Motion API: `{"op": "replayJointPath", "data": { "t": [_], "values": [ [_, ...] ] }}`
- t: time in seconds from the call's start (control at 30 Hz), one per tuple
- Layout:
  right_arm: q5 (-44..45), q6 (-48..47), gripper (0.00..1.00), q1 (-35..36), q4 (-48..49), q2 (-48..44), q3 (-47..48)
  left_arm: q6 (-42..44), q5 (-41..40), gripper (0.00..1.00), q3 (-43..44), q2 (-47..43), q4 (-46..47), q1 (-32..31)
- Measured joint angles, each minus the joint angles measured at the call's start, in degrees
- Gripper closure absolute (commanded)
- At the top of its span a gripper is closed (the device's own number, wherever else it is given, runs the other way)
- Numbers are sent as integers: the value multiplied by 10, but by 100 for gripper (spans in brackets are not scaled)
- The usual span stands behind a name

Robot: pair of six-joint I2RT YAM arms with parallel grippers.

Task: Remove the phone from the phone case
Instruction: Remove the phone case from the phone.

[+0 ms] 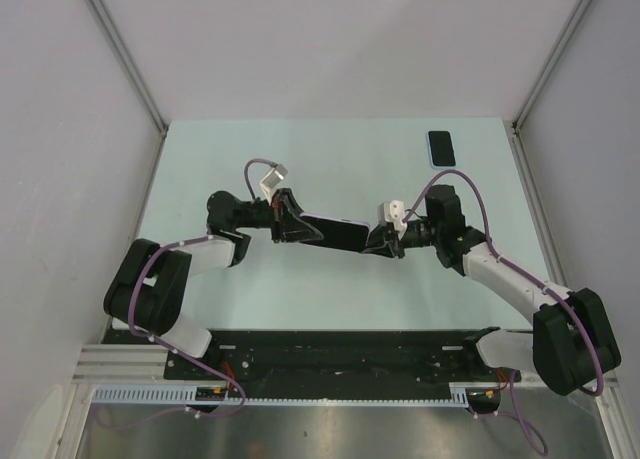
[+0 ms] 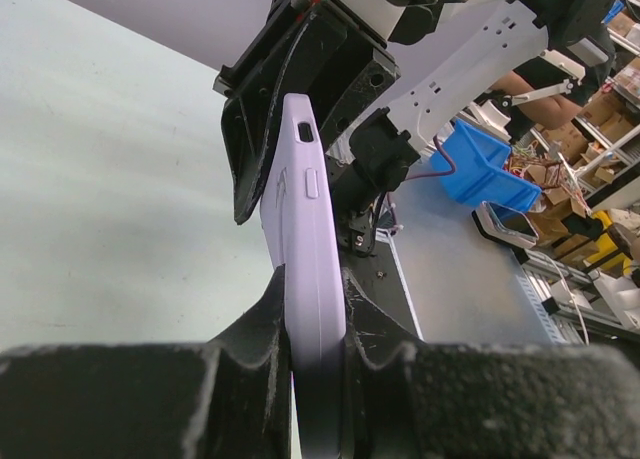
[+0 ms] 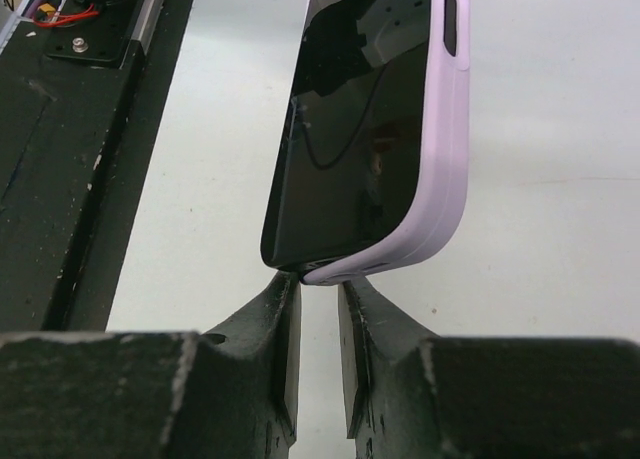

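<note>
Left gripper (image 2: pixel 312 284) is clamping the phone case (image 2: pixel 300 219), jaws nearly closed, one on each broad face of its near end. Right gripper (image 3: pixel 318 284) is pinching the opposite end at a corner, jaws just as narrow; I cannot tell whether the pads are bearing on the glass or only on the lilac lip.

The phone (image 3: pixel 350 149) is sitting in the case, and both are hanging tilted between the arms, clear of the table (image 1: pixel 250 159).

A second phone (image 1: pixel 441 148) is lying at the far right.

Judgement: the separation step is just beginning, with nothing freed yet. The next move calls for one arm holding firm while the other peels the lip off that corner, without twisting.
</note>
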Motion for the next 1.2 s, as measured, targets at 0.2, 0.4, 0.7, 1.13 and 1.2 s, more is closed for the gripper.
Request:
{"op": "replayJointPath", "data": {
  "t": [0.2,0.4,0.7,1.13,1.2],
  "values": [
    [6,12,83,-5,24,-2,-7,0,-5,100,4,0,-1,-4],
    [16,31,82,-10,43,-2,-13,1,-15,100,4,-1,-3,-10],
    [41,66,82,-21,83,-2,-24,8,-45,100,4,-2,-11,-20],
    [83,99,61,-29,152,-9,-40,20,-102,100,4,-5,-14,-22],
    [76,100,54,-32,154,-12,-40,14,-107,100,4,-5,-12,-22]
  ]
}}
